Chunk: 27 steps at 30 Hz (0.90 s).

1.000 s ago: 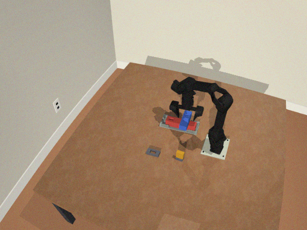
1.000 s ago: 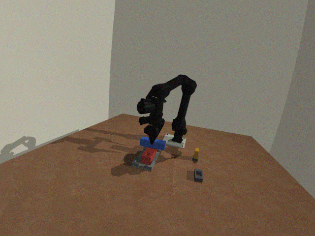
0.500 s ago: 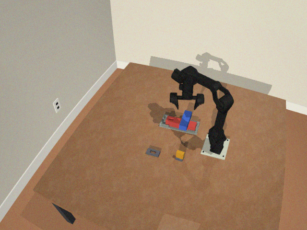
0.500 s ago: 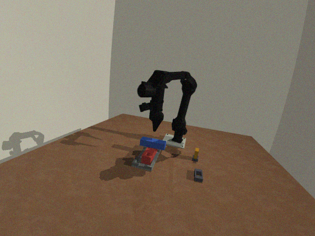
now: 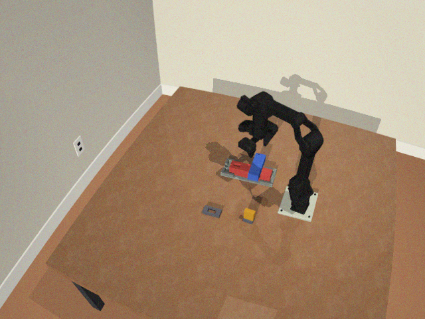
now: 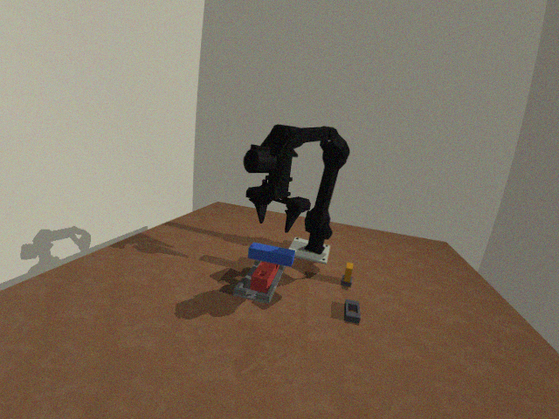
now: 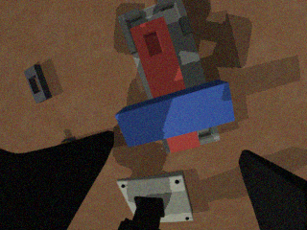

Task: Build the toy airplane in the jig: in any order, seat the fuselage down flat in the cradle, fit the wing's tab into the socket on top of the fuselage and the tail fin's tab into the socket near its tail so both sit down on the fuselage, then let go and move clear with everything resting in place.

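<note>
The red fuselage [image 5: 239, 169] [image 6: 261, 281] [image 7: 163, 72] lies in the grey cradle [image 5: 226, 175] [image 6: 244, 292] [image 7: 193, 58], its tail socket open and empty. The blue wing [image 5: 256, 167] [image 6: 271, 254] [image 7: 177, 114] lies across the fuselage; its tab is hidden under it, and I cannot tell how deep it sits. The orange tail fin [image 5: 249, 213] [image 6: 348, 271] stands upright in its small grey holder [image 5: 248, 220] [image 6: 346, 283], out of the wrist view. My gripper [image 5: 257, 149] [image 6: 273, 226] [image 7: 178, 148] is open and empty above the wing, pointing down, clear of it.
An empty grey holder [image 5: 216, 214] [image 6: 352, 318] [image 7: 40, 93] with a rectangular hole lies on the table beside the tail fin's holder. The arm's pale base plate [image 5: 305, 216] [image 6: 321, 257] [image 7: 179, 201] is past the cradle's nose end. Walls stand behind the table.
</note>
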Each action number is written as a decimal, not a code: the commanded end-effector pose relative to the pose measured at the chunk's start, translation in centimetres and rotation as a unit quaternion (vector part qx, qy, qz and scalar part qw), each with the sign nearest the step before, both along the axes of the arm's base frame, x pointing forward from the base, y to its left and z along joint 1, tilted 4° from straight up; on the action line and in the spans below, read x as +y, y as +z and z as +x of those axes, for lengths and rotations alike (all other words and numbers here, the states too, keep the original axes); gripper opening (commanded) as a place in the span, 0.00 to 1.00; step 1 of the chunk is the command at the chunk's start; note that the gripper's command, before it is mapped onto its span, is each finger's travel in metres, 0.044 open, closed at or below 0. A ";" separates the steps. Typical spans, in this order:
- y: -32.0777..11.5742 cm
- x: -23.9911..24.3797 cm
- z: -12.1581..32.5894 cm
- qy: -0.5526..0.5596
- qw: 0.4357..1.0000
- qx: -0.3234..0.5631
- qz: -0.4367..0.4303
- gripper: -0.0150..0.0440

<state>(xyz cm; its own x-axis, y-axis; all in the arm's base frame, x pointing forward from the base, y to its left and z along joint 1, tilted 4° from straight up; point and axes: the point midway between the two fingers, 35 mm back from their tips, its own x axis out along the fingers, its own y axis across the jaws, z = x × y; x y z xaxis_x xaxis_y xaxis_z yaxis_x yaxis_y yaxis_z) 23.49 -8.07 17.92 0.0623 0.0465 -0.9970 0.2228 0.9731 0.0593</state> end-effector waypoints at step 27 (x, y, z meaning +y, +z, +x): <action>0.6 17.5 -3.7 0.159 0.987 -0.007 -0.002 1.00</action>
<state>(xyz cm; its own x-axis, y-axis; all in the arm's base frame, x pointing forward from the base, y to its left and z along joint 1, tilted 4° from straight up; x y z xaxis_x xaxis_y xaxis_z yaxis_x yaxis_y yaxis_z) 21.43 7.05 18.44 0.0597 0.0631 -0.9962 -0.0988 0.9935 0.0570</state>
